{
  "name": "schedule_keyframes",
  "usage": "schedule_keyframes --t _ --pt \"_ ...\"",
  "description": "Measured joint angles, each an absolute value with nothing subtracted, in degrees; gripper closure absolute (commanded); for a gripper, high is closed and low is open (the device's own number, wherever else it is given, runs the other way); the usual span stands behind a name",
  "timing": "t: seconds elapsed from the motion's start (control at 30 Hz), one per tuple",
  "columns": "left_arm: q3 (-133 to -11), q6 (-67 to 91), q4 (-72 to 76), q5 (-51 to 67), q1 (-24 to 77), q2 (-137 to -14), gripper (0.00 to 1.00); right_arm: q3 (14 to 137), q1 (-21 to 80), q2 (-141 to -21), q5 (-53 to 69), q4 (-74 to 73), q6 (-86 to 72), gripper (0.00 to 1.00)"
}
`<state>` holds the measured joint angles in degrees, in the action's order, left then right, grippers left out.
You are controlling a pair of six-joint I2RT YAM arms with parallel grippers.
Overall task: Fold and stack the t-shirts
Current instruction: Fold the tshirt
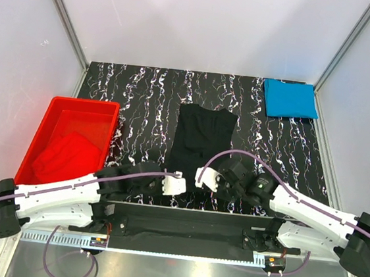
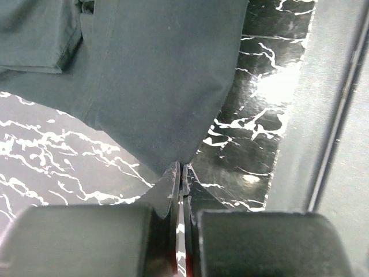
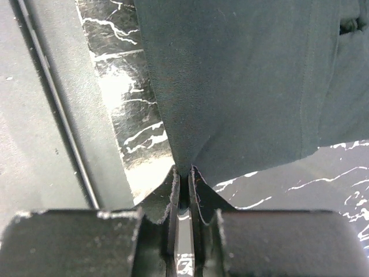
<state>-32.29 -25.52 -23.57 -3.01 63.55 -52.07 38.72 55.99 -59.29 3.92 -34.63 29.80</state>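
Black t-shirt [image 1: 201, 139] lies mid-counter [image 1: 142, 101], laid out as a long narrow strip, collar end far, hem near the arms. Left claw [image 2: 180, 173] is pressed together, pinching the near-left hem corner. Right claw [image 3: 183, 173] is likewise closed, pinching the near-right hem corner. The cloth tapers into each pinch. Blue t-shirt [image 1: 290, 99] sits folded at the far right corner, well apart. Red t-shirt [image 1: 67, 156] lies crumpled inside the red tub [image 1: 83, 103] at left.
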Motion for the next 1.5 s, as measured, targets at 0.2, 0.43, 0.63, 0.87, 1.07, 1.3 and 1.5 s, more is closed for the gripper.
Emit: schedule_keyframes --t 0.2,0.43,0.63,0.87,1.07,1.3,1.5 --pt "-34.9 -22.7 -27.7 -1.2 63.3 -52.0 1.0 42.0 56.0 -59.1 3.9 -38.2 27.6 1.0" --pt "-43.6 -19.7 -30.6 0.8 61.4 -55.0 1.0 51.0 55.3 -64.2 4.1 -42.6 23.5 1.0" --pt "-52.3 -16.8 -33.5 4.6 55.2 -59.6 1.0 60.4 50.4 -70.2 8.5 -46.4 19.1 1.0" --pt "-59.7 -16.0 -36.6 11.4 45.6 -67.1 1.0 67.4 44.6 -76.9 16.6 -50.9 15.3 1.0" --pt "-65.0 -15.2 -36.6 13.2 40.5 -73.3 1.0 71.6 36.7 -80.0 23.4 -52.5 15.3 1.0" --pt "-69.8 -13.2 -32.8 13.5 36.4 -79.4 1.0 75.0 31.0 -82.4 27.9 -52.1 13.9 1.0" --pt "-75.0 -12.8 -31.0 12.1 34.3 -84.7 1.0 76.5 26.3 -84.4 30.0 -51.5 11.4 1.0"
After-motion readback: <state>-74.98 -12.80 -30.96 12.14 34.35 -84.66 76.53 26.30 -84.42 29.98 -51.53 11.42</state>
